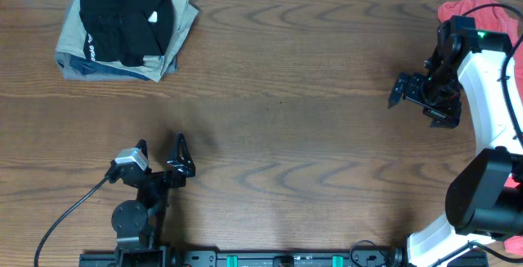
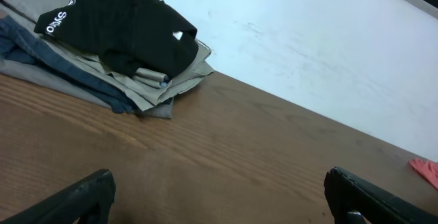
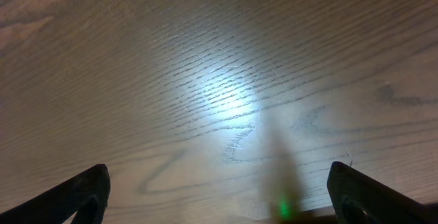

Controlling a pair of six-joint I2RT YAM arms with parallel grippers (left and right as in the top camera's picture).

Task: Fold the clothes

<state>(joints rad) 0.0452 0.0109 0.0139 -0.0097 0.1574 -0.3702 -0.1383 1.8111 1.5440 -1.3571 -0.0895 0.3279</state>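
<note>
Jaws spread wide and empty on both arms: left jaws near the front edge, right jaws over bare wood at right. Black shirt (image 1: 122,26), bunched, collar direction unclear, sits atop folded khaki trousers (image 1: 185,22) at the tabletop's (image 1: 286,95) far-left corner, well apart from both arms. Long axis runs approx. left-right, w/ white lettering (image 1: 91,52) at the near-left end and white label (image 1: 153,18) toward the right. Red garment (image 1: 474,10) lies far right.
</note>
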